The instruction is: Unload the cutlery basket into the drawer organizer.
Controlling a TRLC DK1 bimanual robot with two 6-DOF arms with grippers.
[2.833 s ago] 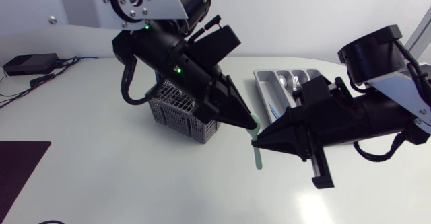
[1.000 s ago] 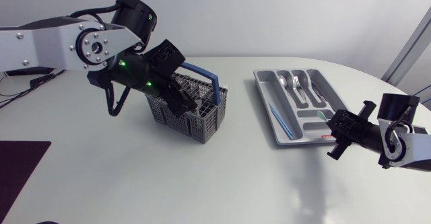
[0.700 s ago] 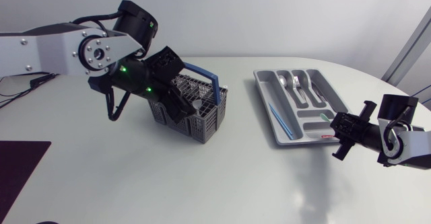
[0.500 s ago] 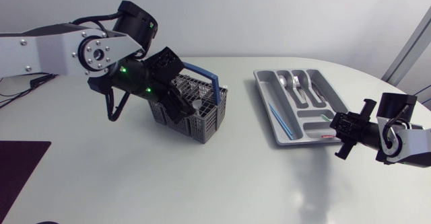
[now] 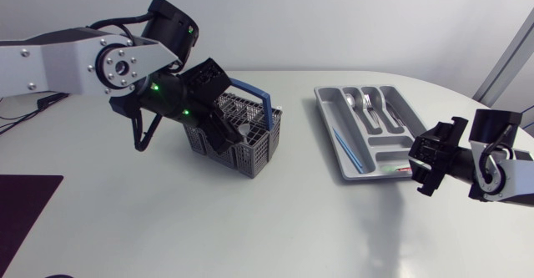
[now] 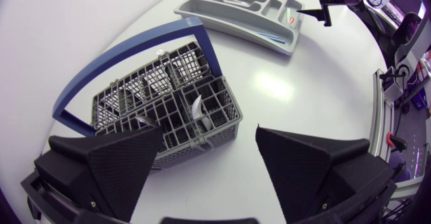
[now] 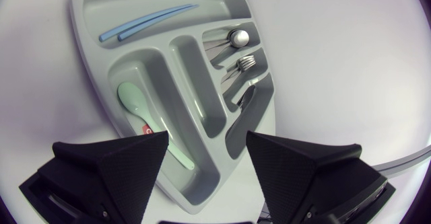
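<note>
The grey wire cutlery basket (image 5: 250, 149) with a blue handle (image 5: 250, 88) stands left of the middle. My left gripper (image 5: 220, 136) hangs open just above it. In the left wrist view the basket (image 6: 168, 103) lies ahead of the open fingers (image 6: 114, 163), with a metal piece (image 6: 196, 109) in a near cell. The grey drawer organizer (image 5: 340, 157) lies to the right. My right gripper (image 5: 417, 168) is open at its near right corner. In the right wrist view a mint green spoon (image 7: 145, 113) lies free in an organizer (image 7: 182, 62) compartment ahead of the gripper (image 7: 205, 163).
Other organizer compartments hold blue sticks (image 7: 145, 21), spoons (image 7: 236, 39), forks (image 7: 246, 64) and knives (image 7: 244, 101). A dark mat (image 5: 21, 207) lies at the table's near left corner. The table edge curves close behind my right arm.
My right gripper has opened and let the green spoon lie in the organizer. Since the earliest frame the left arm went from the spoon back over the basket.
</note>
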